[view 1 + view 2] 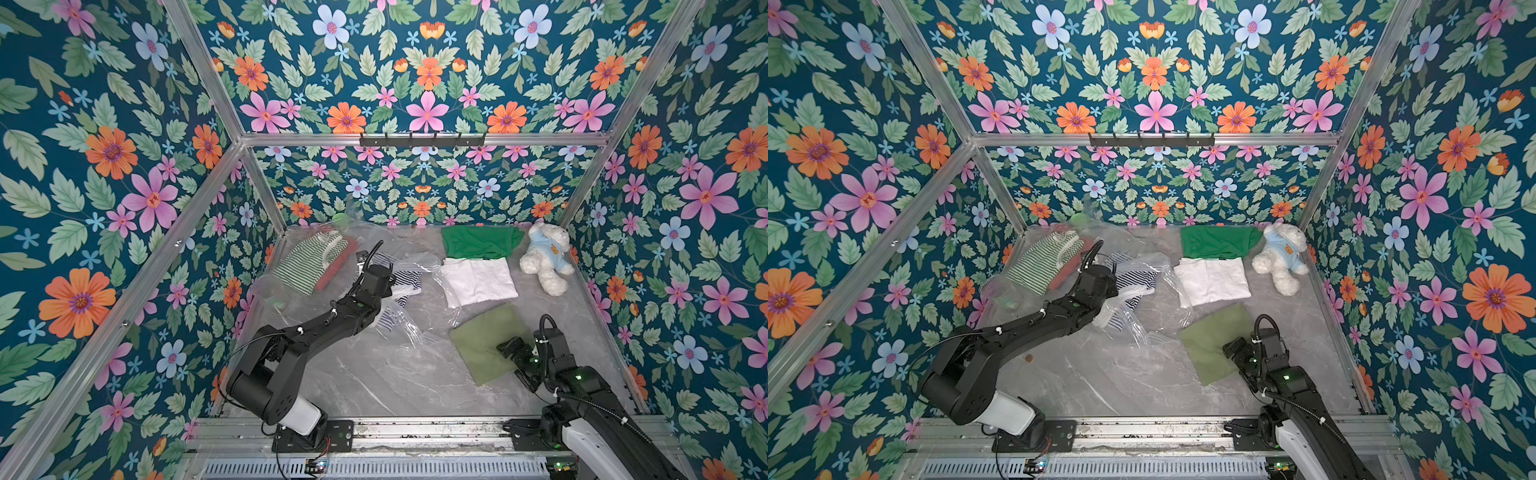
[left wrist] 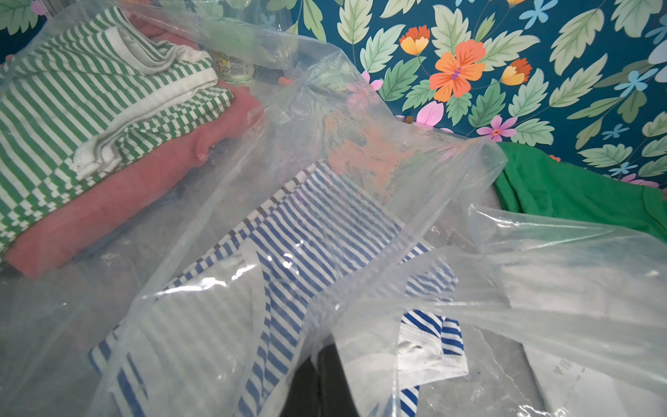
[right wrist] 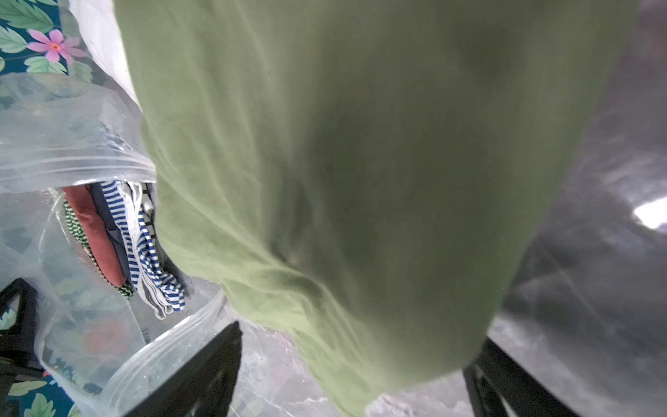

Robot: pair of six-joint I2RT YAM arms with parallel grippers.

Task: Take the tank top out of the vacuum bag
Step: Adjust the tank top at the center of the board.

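Left gripper (image 2: 319, 364) clamps the vacuum bag (image 2: 361, 162) edge; right gripper (image 3: 361, 332) gapes wide astride olive garment (image 3: 361, 162).

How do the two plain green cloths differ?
The olive cloth is dull and lies near, at the open right gripper. The bright green cloth is vivid and lies far back beside the teddy. Both lie folded flat on the table.

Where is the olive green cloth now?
In both top views the olive green cloth lies on the right side of the table, just nearer than the folded white garment, its near edge between the open fingers of the right gripper.
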